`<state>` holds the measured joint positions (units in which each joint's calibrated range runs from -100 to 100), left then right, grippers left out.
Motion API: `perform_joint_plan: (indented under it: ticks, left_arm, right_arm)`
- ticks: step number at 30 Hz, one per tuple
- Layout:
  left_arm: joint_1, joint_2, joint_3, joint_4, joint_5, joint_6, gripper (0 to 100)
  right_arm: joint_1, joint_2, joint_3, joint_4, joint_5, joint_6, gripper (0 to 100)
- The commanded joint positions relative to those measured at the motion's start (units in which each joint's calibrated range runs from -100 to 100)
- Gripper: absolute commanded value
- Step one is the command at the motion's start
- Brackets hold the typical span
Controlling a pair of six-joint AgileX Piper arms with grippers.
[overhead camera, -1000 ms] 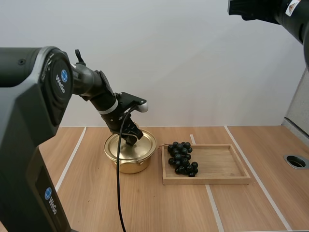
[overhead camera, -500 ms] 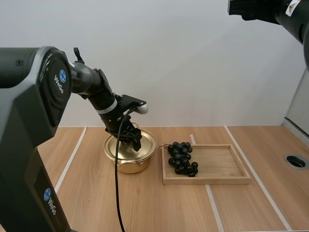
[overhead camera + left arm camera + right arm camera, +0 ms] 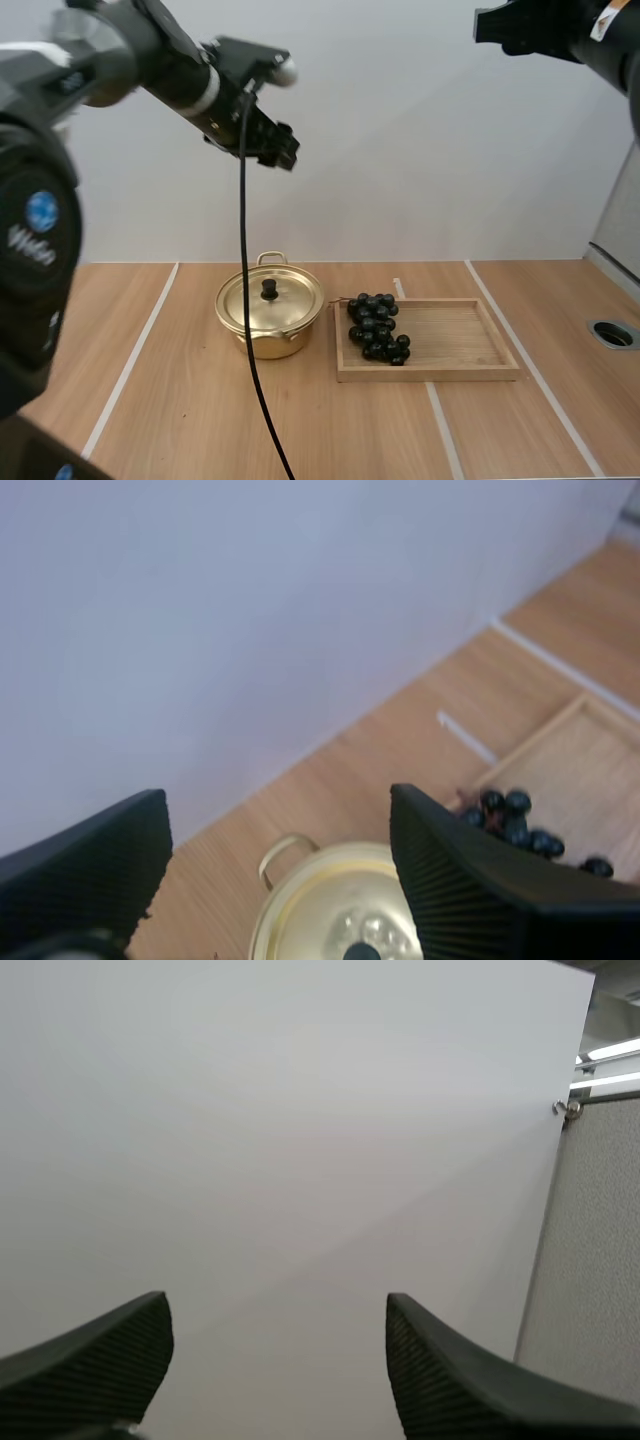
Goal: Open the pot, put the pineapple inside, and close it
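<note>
My left arm (image 3: 150, 50) reaches high above the table (image 3: 200, 420), its forearm slanting across the white wall, with my left gripper (image 3: 283, 150) hanging in the air well above the pot (image 3: 265, 340) and tipped down toward it. From the left wrist, my left gripper (image 3: 275, 800) stands wide open with its two black fingers (image 3: 450, 870) far apart, ribbed inner faces turned to each other, holding nothing; between them, far below, lie the gold pot (image 3: 320, 910) with one loop handle toward the wall and the wood of the table (image 3: 400, 740). The pot sits on the table with its lid (image 3: 285, 303) on and the black knob (image 3: 269, 289) upright at the lid's middle. Just beside the pot on its right lies the wooden tray (image 3: 450, 345), and the bunch of dark grapes (image 3: 377, 327) rests in the tray's end nearest the pot; the left wrist view catches the grapes (image 3: 515, 820) at the edge of the tray (image 3: 570, 770). My right arm (image 3: 590, 35) is held up high at the far side, well apart from pot and tray alike. From the right wrist, my right gripper (image 3: 275, 1305) faces a blank white wall, its fingers (image 3: 440, 1380) spread wide with nothing between them.
</note>
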<state>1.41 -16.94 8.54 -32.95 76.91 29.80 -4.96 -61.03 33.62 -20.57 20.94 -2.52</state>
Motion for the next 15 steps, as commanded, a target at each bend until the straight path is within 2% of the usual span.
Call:
perform_joint_plan:
  ticks: [1,3,5,10,12,15]
  left_arm:
    - [1.89,-8.53,-0.67,-7.63,-18.74,-0.01,100]
    - [3.08,-13.39,-0.67,-7.86,-33.08,-2.94,100]
    - [4.55,-17.31,-0.67,-7.38,-40.40,-6.11,100]
    - [8.70,-26.42,0.55,-7.30,-37.06,-6.97,100]
    - [9.60,-30.05,3.01,-7.57,-38.23,-6.97,100]
    - [9.67,-34.75,7.79,-8.30,-42.86,-5.35,100]
  right_arm:
    - [-0.28,-0.52,0.13,-0.85,0.92,-1.94,100]
    - [-0.28,-0.52,0.13,-0.85,0.75,-2.04,100]
    - [-0.28,-0.52,0.13,-0.85,0.75,-2.14,100]
    - [-0.28,-0.52,0.13,-0.16,0.75,-2.14,100]
    - [-0.28,-0.52,0.13,0.39,0.75,-2.14,100]
    - [-0.28,-0.52,0.13,0.39,0.75,-2.14,100]
